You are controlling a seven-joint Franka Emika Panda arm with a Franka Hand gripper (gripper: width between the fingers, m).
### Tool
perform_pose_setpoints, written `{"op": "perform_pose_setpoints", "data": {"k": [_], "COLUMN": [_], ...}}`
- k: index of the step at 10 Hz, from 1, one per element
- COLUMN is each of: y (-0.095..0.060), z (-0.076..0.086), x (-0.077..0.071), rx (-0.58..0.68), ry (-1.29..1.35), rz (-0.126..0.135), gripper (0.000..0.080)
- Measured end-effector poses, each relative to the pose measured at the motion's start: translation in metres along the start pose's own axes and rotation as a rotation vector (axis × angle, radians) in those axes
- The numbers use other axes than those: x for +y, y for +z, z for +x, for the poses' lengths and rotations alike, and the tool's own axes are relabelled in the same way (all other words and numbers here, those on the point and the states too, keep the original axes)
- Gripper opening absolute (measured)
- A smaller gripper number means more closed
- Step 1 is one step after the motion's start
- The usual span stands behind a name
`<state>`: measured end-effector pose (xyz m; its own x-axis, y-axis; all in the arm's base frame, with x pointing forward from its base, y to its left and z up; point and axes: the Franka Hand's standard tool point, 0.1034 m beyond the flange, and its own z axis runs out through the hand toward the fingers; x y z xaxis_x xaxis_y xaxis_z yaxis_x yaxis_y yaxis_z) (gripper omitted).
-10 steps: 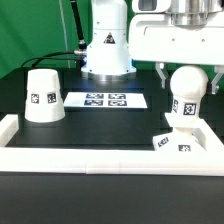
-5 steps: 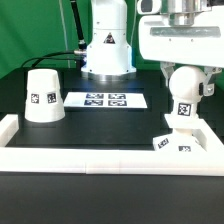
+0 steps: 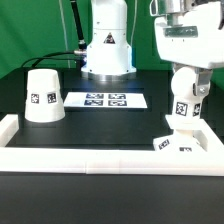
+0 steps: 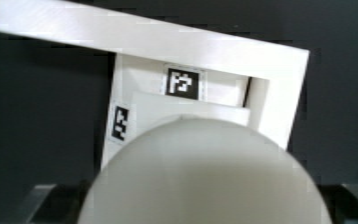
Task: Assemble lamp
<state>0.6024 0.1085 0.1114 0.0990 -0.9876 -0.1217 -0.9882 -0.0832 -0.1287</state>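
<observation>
Clamping the rounded ball top of the bulb [image 3: 182,105], the jaws stand one dark finger on each side of it and hold the part clear of the tabletop [image 3: 110,130]. The bulb sits slightly tilted, its stem's lower end leaning toward the exterior view's left, and a black-and-white tag faces the camera on the stem. Above the jaws sits the arm's white wrist housing [image 3: 186,35].

Directly below the stem lies the base block [image 3: 172,143], with square tags showing on its near faces. The stem's end sits in the block's socket. The block sits in the corner formed by the white border rails [image 3: 100,157], at the exterior view's right.

In the wrist view the bulb's ball [image 4: 194,175] fills the near field as a large pale dome. Beyond it the base block [image 4: 185,85] shows a tag and lies against the white rail [image 4: 211,45].

In the exterior view, the marker board [image 3: 105,100] lies flat near the middle of the tabletop. The cone-shaped shade [image 3: 42,95] stands upright on its wide end, well apart at the exterior view's left, two tags on its side. Behind the marker board rises the robot's white pedestal [image 3: 107,50].
</observation>
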Motion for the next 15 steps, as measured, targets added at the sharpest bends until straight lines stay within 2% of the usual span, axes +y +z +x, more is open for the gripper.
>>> {"op": "perform_pose_setpoints", "data": {"k": [3, 4, 7, 8, 9, 10, 12, 15], "y": [-0.0003, 0.0005, 0.0001, 0.0000, 0.0005, 0.0009, 0.0014, 0.0026], "z": [-0.0024, 0.0017, 0.0023, 0.0020, 0.0018, 0.0016, -0.0021, -0.0028], "x": [-0.0017, -0.0009, -0.0030, -0.0032, -0.0030, -0.0024, 0.0001, 0.0013], "rx": [-0.018, -0.035, -0.068, -0.068, -0.066, -0.064, -0.070, -0.067], "ry": [0.170, 0.309, 0.554, 0.546, 0.513, 0.460, 0.313, 0.108], "rz": [0.013, 0.043, 0.070, 0.072, 0.072, 0.069, 0.040, 0.040], "gripper": [0.0579, 0.0579, 0.0579, 0.0579, 0.0669, 0.0669, 0.0697, 0.0699]}}
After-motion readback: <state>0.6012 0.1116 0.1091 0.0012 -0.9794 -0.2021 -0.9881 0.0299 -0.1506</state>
